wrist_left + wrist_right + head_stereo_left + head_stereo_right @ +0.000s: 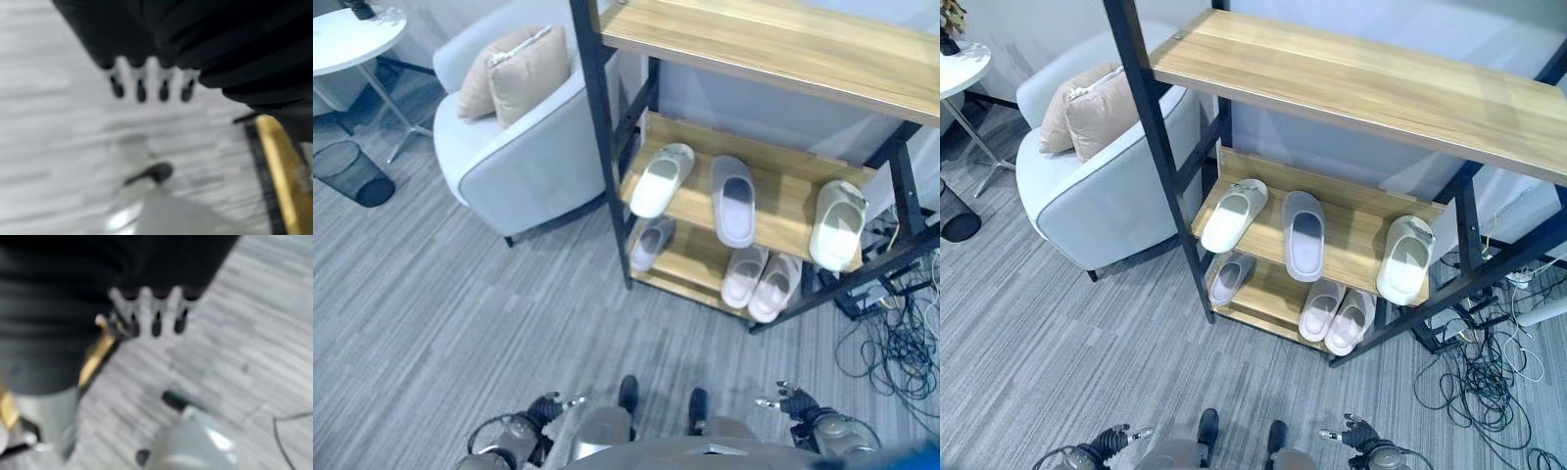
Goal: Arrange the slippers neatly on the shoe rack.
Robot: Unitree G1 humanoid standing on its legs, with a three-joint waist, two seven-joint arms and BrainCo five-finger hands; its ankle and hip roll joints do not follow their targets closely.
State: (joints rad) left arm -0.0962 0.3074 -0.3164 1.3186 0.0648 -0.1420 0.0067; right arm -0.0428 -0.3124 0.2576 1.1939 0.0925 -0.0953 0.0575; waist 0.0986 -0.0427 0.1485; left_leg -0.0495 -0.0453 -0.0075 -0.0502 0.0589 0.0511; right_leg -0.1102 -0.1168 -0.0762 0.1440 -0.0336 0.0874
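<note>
With both the left hand (551,406) and right hand (790,401) low, fingers relaxed and empty, well apart from the shoe rack (599,127), the slipper (838,223) overhanging the middle shelf's front edge risked being knocked off by a careless reach.

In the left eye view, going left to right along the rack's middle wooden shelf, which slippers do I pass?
Pale green slipper angled at the left end → lavender slipper near the middle → pale green slipper at the right end, overhanging the middle wooden shelf's front edge.
</note>
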